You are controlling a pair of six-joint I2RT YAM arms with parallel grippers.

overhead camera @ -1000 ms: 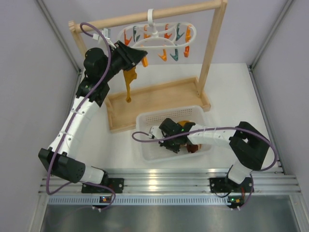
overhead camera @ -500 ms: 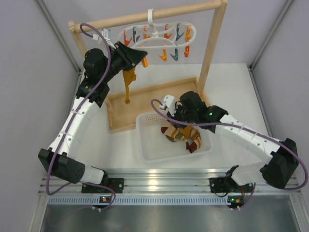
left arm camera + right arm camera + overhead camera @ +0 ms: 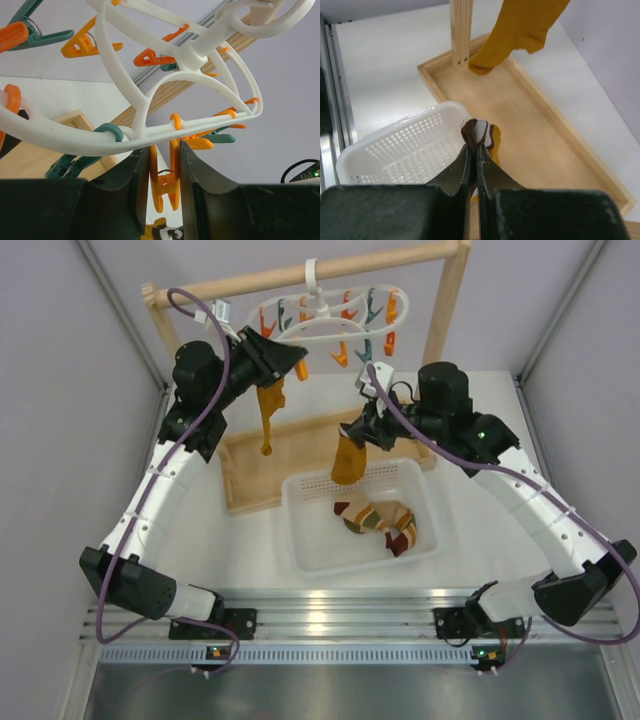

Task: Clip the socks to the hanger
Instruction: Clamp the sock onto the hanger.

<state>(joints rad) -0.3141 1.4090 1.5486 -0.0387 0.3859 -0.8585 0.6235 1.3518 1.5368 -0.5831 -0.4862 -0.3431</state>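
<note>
The white hanger [image 3: 330, 325] hangs from the wooden rail, with orange and teal pegs round its rings; it also fills the left wrist view [image 3: 165, 85]. My left gripper [image 3: 296, 360] is shut on an orange peg [image 3: 167, 187] at the hanger's left end. A mustard sock [image 3: 267, 410] dangles just below it. My right gripper [image 3: 358, 432] is shut on a second mustard sock [image 3: 347, 462] by its dark-and-white cuff [image 3: 479, 131], held above the basket's far edge, below the hanger.
A white perforated basket [image 3: 300, 560] holds a striped red, green and cream sock [image 3: 382, 520]. The wooden rail frame [image 3: 440, 340] stands on a wooden tray base [image 3: 300, 445] behind the basket. Grey walls close in both sides.
My right gripper has risen out of the basket with a mustard sock and moved back and up toward the hanger. The left arm has stayed at the peg.
</note>
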